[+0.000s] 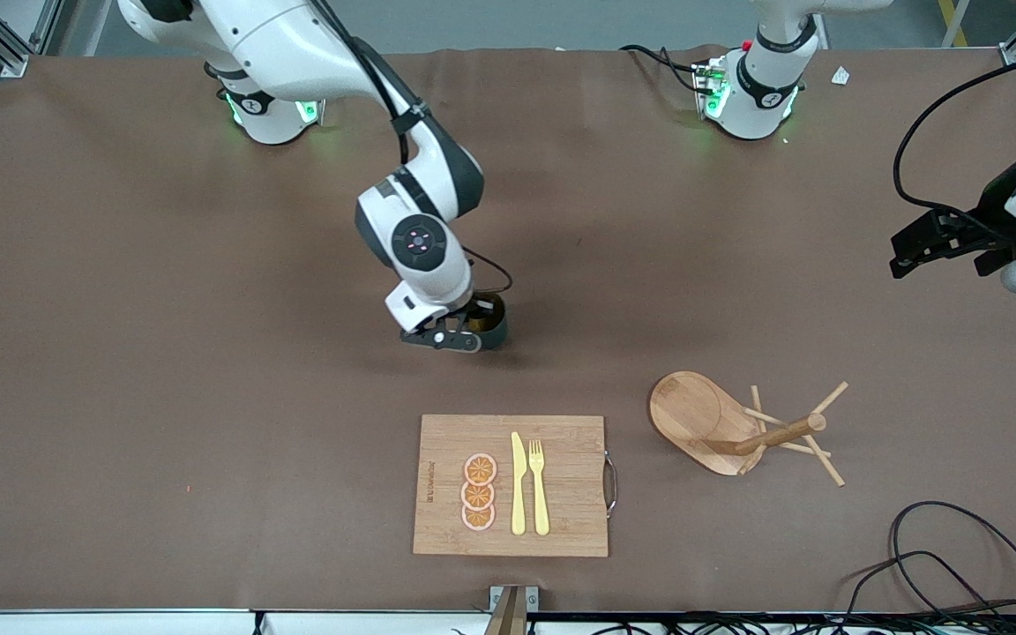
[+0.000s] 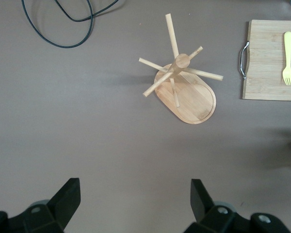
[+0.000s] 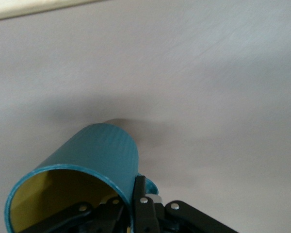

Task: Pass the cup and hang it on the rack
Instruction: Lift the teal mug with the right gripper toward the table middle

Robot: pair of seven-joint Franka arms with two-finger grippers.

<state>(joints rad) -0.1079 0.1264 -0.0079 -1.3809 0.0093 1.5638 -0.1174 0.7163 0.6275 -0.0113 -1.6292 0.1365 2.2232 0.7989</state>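
The right claw (image 1: 464, 333) is low over the middle of the brown-covered bench (image 1: 164, 353), clamped on the rim of the small dark teal ribbed cup with a yellowish inside (image 1: 490, 322). In the right wrist view one finger sits inside the cup (image 3: 92, 174) and the other (image 3: 141, 206) presses its outer wall beside the loop handle. Whether the cup's bottom touches the bench cannot be told.

The light wooden mug rack with an oval base, central post and thin pegs (image 1: 742, 426) stands nearer the front camera than the cup, toward the left arm's end of the bench and not far from the front edge. From above, in the left wrist view, the rack (image 2: 184, 82) shows bare pegs spreading from its post.

The left claw (image 1: 936, 242) waits in the air near the edge at the left arm's end, fingers (image 2: 65, 199) spread wide with nothing between them.

Beside the rack, close to the middle of the front edge, lies a rectangular wooden cutting board with a metal handle (image 1: 561, 529), carrying three orange slices (image 1: 479, 492), a pale yellow knife (image 1: 518, 483) and a pale yellow fork (image 1: 539, 485).
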